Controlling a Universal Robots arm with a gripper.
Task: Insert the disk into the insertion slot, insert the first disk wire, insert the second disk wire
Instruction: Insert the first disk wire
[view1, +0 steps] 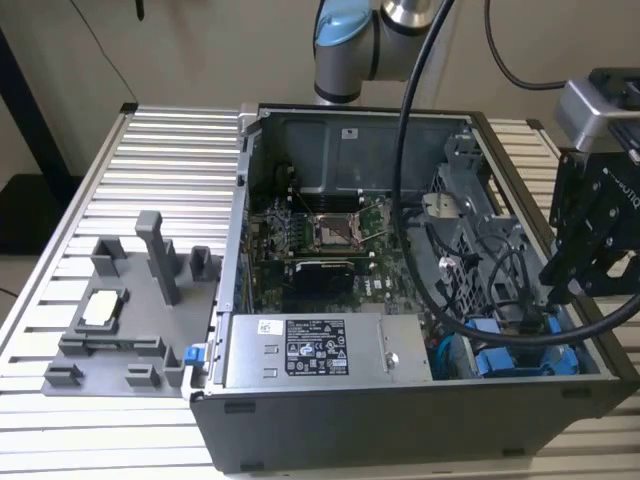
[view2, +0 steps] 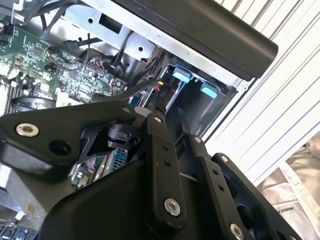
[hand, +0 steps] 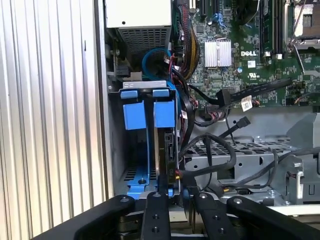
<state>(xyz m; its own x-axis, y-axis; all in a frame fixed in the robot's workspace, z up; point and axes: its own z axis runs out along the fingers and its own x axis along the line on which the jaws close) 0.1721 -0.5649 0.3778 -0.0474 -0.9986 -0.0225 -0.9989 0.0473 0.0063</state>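
Exterior view, left to right. A grey fixture tray (view1: 130, 320) with upright posts lies on the slatted table (view1: 170, 150), at 9 o'clock of the open computer case (view1: 400, 425). Inside the case, the silver power-supply box (view1: 320, 350) is at 6 o'clock and the green motherboard (view1: 320, 235) sits near the middle. A thick black cable (view1: 405, 170) hangs from the arm (view1: 345, 40) across the case and loops toward 4 o'clock.

The disk (view1: 520, 358) in its blue carrier is at 4 o'clock of the case, in the corner drive cage. The black gripper (view1: 556, 288) hangs at 3 o'clock, pointing straight down, with its tip just above the blue carrier.

In the first wrist view the disk (hand: 168, 150) stands on edge, seated in the insertion slot (hand: 145, 85) of the grey cage. A second blue carrier (hand: 134, 116) sits just beside it. A thin black wire (hand: 215, 167) with a red mark runs to the disk's edge, close to the gripper (hand: 177, 205).

In the second wrist view the gripper (view2: 167, 119) is narrow, fingers (view2: 159, 145) drawn close together. Its tip is near the blue tabs and a bundle of red and yellow leads. Whether anything is pinched cannot be told.
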